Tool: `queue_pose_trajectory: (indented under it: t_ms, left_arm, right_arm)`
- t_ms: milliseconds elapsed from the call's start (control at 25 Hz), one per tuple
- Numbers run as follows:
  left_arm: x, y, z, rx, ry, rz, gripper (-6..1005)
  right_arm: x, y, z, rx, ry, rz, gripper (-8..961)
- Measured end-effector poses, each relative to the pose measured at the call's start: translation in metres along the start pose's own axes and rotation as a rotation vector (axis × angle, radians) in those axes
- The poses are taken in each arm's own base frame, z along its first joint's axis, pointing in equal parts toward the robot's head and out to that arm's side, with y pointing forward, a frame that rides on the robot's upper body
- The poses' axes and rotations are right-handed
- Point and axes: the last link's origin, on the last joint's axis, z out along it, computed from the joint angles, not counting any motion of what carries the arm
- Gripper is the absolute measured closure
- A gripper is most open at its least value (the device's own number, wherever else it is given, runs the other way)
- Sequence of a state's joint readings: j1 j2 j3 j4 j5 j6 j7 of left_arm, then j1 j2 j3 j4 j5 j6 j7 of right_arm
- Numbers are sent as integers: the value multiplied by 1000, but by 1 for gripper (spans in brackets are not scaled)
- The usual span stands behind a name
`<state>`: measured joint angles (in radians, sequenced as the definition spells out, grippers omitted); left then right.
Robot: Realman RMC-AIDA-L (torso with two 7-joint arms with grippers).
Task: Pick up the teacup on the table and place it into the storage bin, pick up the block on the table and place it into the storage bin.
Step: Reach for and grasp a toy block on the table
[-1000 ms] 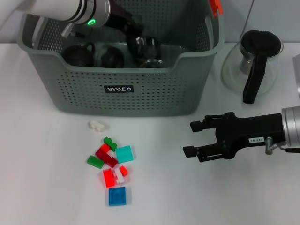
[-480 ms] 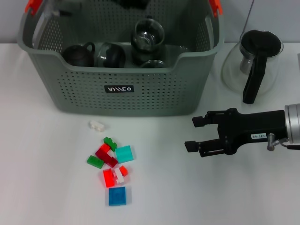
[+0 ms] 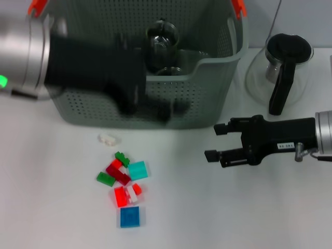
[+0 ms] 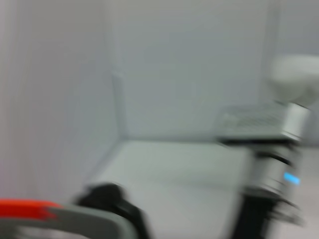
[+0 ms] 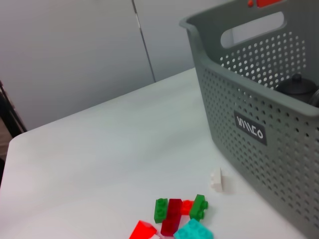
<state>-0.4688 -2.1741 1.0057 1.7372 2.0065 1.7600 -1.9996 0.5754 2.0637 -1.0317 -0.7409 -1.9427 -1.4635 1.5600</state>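
Observation:
The grey-green storage bin (image 3: 207, 98) stands at the back of the white table (image 3: 57, 207). A glass teacup (image 3: 162, 36) sits inside it. My left arm sweeps blurred across the bin's front, its dark gripper (image 3: 145, 104) over the front wall. Several blocks lie in front of the bin: teal (image 3: 137, 170), blue (image 3: 129, 217), red (image 3: 120, 197), green (image 3: 105, 179) and a small white one (image 3: 107, 138). My right gripper (image 3: 214, 141) hovers open and empty to their right. The right wrist view shows the bin (image 5: 259, 99) and the block cluster (image 5: 174, 219).
A glass carafe with a black handle and lid (image 3: 282, 67) stands right of the bin, behind my right arm. Orange handle clips (image 3: 237, 7) sit on the bin's rim. Bare table stretches left of the blocks and between them and my right gripper.
My left arm left the bin, went out of view, and now swings in high across the bin's front. A glass cup stays in the bin. My right gripper has barely shifted.

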Motion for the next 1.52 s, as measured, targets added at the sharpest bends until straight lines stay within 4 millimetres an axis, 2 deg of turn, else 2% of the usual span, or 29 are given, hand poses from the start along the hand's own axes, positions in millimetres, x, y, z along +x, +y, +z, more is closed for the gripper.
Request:
queue_pose_trajectory:
  t_ms: [160,280,520,760,1040,1280,1520]
  left_arm:
    - [-18,27,-7,-158,-34,3,166]
    - [-36,38,-12,-221,-63,12,168]
    - [-86,31,-8,-210,-244,-69,170]
    - [-114,23,-2,-173,-453,-115,169]
    - [-128,28,15,-199,-689,-94,168]
    - [-133,31,41,-222,-760,-101,167]
    - [-131,31,53,-232,-798,-109,166]
  right_arm:
    - [-1,-1,-1,10,-14,6,101]
    - [-1,-2,-1,16,-18,9,101]
    - [-1,-1,0,16,-23,18,102]
    - [-2,0,4,16,-28,24,102]
    - [-4,-1,5,19,-38,36,102]
    - [-7,-2,6,18,-42,31,102]
    - [-9,-3,5,23,-51,33,102]
